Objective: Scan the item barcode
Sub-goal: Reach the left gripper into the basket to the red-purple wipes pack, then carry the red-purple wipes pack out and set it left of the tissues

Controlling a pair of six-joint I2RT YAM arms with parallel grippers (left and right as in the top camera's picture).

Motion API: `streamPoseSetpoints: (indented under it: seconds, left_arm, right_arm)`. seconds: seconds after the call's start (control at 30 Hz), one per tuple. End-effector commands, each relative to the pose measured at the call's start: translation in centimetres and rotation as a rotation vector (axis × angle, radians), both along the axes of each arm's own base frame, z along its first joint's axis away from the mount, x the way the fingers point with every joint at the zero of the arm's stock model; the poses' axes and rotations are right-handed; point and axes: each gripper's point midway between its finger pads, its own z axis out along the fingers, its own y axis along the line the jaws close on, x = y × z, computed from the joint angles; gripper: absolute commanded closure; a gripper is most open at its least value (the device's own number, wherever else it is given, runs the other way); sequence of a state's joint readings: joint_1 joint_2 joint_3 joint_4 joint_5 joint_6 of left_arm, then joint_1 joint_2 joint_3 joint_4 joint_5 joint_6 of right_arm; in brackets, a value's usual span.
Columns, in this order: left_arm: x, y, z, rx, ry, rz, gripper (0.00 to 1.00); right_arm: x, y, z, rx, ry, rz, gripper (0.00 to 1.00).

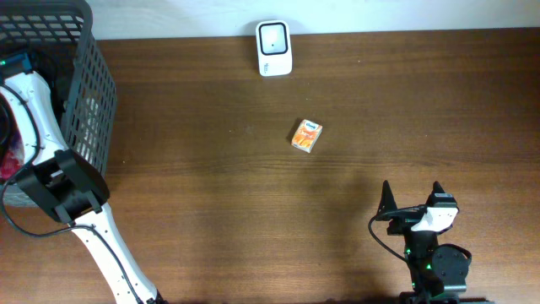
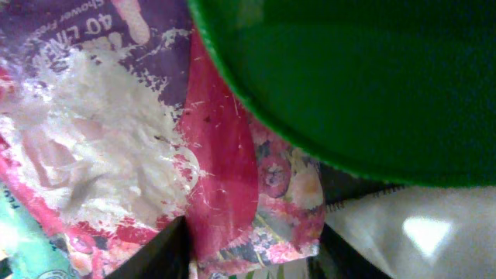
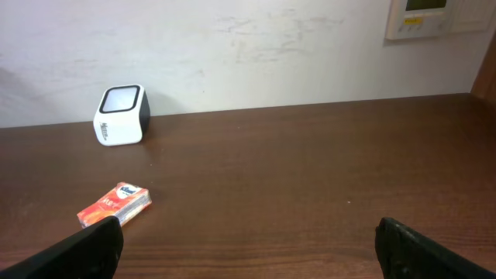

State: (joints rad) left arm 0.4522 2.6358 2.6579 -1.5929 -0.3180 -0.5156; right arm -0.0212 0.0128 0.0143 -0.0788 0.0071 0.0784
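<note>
1. Scanner (image 1: 274,48), white with a dark window, stood at the far edge of the bench (image 1: 211,211), about midway along it.
2. We saw a small orange box (image 1: 307,135) lying flat near the middle of the bench, a little toward the front edge from the scanner and apart from it.
3. The left arm (image 1: 63,186) reached into the dark mesh basket (image 1: 84,93) at the far left corner.
4. In the left wrist view, the left gripper (image 2: 252,252) was close over a pink and red packet (image 2: 225,178). Its two fingertips stood apart, one on each side of the packet, but we could not tell if they pressed it.
5. A green object (image 2: 364,77) and a white bag (image 2: 418,232) lay beside that packet.
6. The right gripper (image 1: 412,190) was near the front edge, toward the right corner, with its jaws wide open and nothing between them.
</note>
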Motion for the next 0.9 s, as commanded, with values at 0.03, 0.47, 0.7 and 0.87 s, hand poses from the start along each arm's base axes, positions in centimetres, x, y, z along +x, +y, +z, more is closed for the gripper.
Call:
streamPoseSetpoints:
  seconds: [0.03, 0.47, 0.7, 0.87]
  left_arm:
    - [-1.6, 0.7, -0.4, 0.033, 0.081, 0.01, 1.0]
    - [-3.2, -3.1, 24.9, 0.148, -0.516, -0.048, 1.0]
    - [-2.3, -13.9, 38.7, -0.013, -1.053, -0.389, 1.0]
    - [-0.8, -28.6, 40.7, -0.082, -1.085, -0.935, 1.0]
  right_arm:
    - [0.0, -0.3, -0.3, -0.001, 0.005, -0.014, 0.01]
    - [0.0, -0.3, -0.3, -0.001, 0.005, -0.014, 0.01]
    - [0.0, -0.3, -0.3, -0.001, 0.005, -0.014, 0.01]
    - [0.0, -0.3, -0.3, -0.001, 0.005, -0.014, 0.01]
